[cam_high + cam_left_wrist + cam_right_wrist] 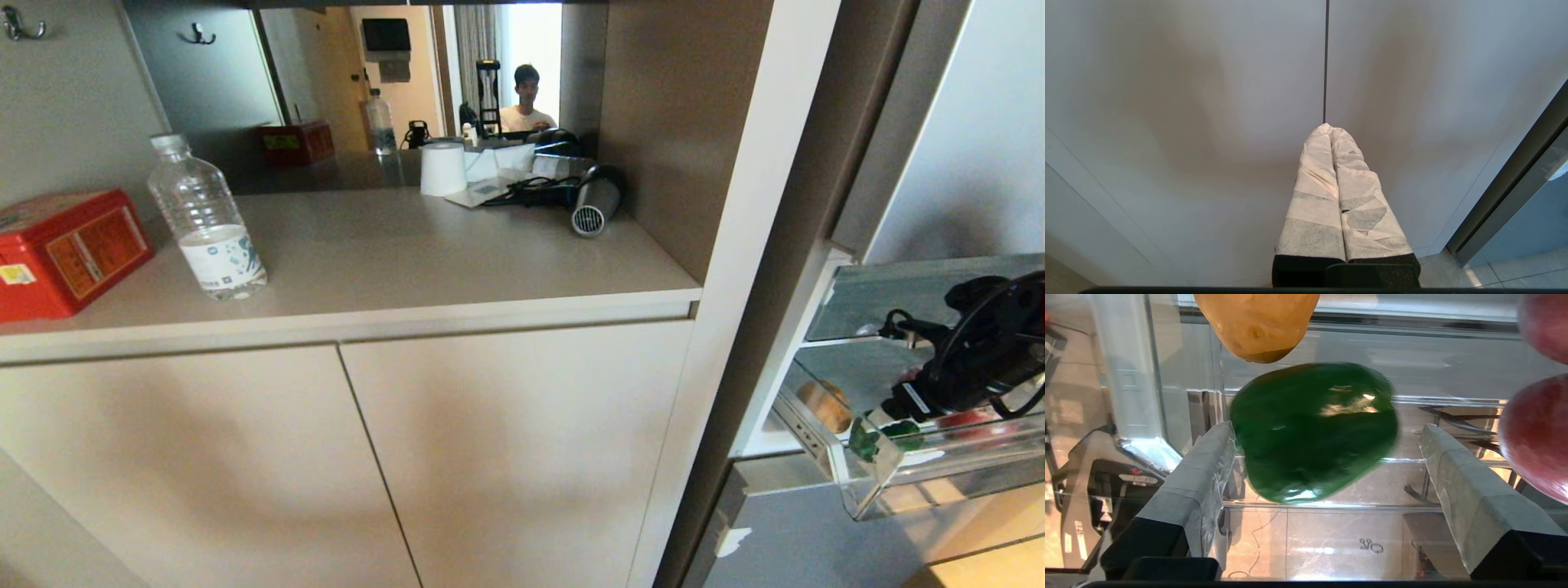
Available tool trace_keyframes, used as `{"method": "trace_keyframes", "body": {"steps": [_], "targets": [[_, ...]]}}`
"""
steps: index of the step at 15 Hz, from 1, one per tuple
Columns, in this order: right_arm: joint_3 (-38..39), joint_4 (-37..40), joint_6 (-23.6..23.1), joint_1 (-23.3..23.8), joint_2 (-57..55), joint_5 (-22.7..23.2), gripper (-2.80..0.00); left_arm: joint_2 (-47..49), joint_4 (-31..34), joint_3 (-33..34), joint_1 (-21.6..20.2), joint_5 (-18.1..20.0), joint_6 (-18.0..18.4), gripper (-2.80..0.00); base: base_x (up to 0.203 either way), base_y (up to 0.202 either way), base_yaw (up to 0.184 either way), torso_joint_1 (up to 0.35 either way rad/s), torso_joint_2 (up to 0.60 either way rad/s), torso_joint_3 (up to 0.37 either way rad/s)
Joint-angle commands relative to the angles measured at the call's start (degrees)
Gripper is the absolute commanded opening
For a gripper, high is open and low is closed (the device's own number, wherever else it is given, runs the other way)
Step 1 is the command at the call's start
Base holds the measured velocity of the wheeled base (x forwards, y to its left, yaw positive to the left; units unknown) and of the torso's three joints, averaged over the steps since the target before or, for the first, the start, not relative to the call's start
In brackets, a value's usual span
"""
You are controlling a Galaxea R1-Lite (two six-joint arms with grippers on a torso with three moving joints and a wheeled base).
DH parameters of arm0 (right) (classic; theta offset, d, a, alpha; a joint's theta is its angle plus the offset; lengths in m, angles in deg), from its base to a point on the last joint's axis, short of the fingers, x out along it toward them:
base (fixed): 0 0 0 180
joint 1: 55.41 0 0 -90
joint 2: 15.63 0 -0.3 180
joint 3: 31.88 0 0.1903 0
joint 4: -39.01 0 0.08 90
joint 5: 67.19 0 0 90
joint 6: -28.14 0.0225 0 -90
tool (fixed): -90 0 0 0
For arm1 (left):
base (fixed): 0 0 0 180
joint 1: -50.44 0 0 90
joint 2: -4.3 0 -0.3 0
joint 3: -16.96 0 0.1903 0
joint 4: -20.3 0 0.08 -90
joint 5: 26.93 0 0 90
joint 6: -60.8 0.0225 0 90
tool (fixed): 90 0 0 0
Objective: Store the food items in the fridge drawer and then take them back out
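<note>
Clearly the risk sits at the right of the room, inside the drawer point(878, 490). With the potato point(1257, 324) and two reddish fruits point(1541, 433) crowding the pepper point(1314, 430), the right gripper point(1327, 435) could nudge or roll it. Its jaws stand wide, one finger point(1214, 453) touching the pepper, which lies between them, unheld. The left gripper point(1331, 128) hangs closed before the cabinet doors point(1188, 122).

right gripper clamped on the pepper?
No. In the right wrist view the fingers stand wide apart around the bell pepper, a clear gap on one side.
</note>
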Motion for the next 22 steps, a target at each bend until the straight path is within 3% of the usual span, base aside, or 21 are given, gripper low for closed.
{"method": "trace_keyframes", "body": {"steps": [1,17,18,22], "targets": [[-0.03,0.24,-0.84,0.01,-0.75,0.1,0.0,0.02,0.0,0.0,0.0,-0.03,0.0,-2.8,0.0,0.0,0.0,0.0,0.0,0.0],[0.46,0.2,-2.52,-0.05,-3.48,-1.93,0.0,0.08,0.0,0.0,0.0,-0.03,0.0,-2.8,0.0,0.0,0.0,0.0,0.0,0.0],[0.46,0.2,-2.54,0.01,-3.48,-1.93,-2.8,0.02,0.0,0.0,0.0,-0.03,0.0,-2.8,0.0,0.0,0.0,0.0,0.0,0.0],[0.55,0.2,-2.45,-0.07,-3.39,-1.93,-2.8,0.01,0.0,0.0,0.0,-0.03,0.0,-2.8,0.0,0.0,0.0,0.0,0.0,0.0]]}}
